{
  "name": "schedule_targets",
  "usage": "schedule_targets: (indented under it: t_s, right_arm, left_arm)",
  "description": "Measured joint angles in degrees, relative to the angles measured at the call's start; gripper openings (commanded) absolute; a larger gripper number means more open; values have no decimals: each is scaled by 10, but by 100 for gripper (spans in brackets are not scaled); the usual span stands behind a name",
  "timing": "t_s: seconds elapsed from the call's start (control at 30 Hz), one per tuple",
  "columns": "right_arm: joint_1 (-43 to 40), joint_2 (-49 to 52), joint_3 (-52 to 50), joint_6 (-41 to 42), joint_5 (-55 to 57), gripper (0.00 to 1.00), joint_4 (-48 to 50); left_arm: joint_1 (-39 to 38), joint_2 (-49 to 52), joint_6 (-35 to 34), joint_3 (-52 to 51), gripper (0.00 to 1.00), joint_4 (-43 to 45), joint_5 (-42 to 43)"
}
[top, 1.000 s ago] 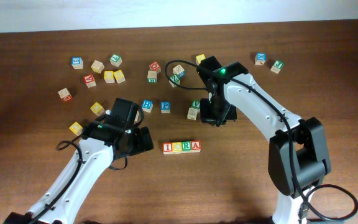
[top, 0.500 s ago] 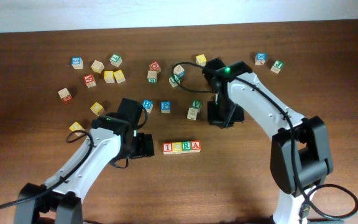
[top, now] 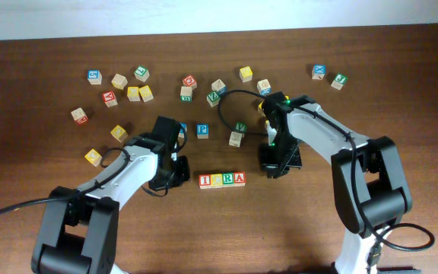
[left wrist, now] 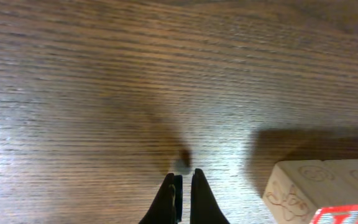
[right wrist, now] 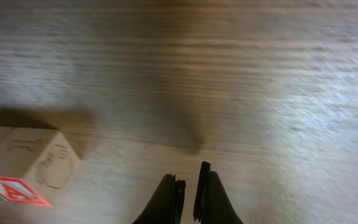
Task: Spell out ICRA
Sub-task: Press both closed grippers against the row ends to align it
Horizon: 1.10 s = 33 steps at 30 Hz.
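Note:
Four wooden cubes stand in a touching row near the table's middle front: the red-framed I (top: 206, 180), the yellow C (top: 217, 180), the green-framed R (top: 228, 180) and the red-framed A (top: 239, 179). My left gripper (top: 182, 175) is just left of the I, shut and empty; in its wrist view the fingertips (left wrist: 182, 185) hover over bare wood, with the I cube (left wrist: 306, 183) at the lower right. My right gripper (top: 269, 167) is just right of the A, shut and empty (right wrist: 188, 180), with the A cube (right wrist: 33, 168) at the lower left.
Loose letter cubes lie scattered behind the row: a blue P (top: 202, 130), a green one (top: 239, 127), a plain one (top: 236, 139), yellow ones (top: 93, 157) at the left, a cluster (top: 133, 93) at the back left, and two cubes (top: 319, 71) at the back right.
The left gripper has closed and slid right toward the row's I end. The right arm has come forward from the scattered cubes, down to the row's A end.

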Motion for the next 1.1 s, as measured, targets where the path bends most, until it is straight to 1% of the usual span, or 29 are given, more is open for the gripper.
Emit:
schedule_targets:
  t_s: [0.27, 0.43, 0.57, 1.1]
  right_arm:
    - [56, 0, -1, 16, -15, 4, 37]
    - [67, 0, -1, 20, -37, 4, 37]
    - [68, 0, -1, 20, -49, 4, 39]
    - [75, 0, -1, 33, -56, 4, 56]
  left_arm:
    - [0, 2, -8, 0, 0, 17, 48]
    - [-3, 7, -8, 0, 0, 17, 70]
    - [-27, 7, -8, 0, 0, 17, 81]
    - [-26, 7, -8, 0, 0, 25, 104]
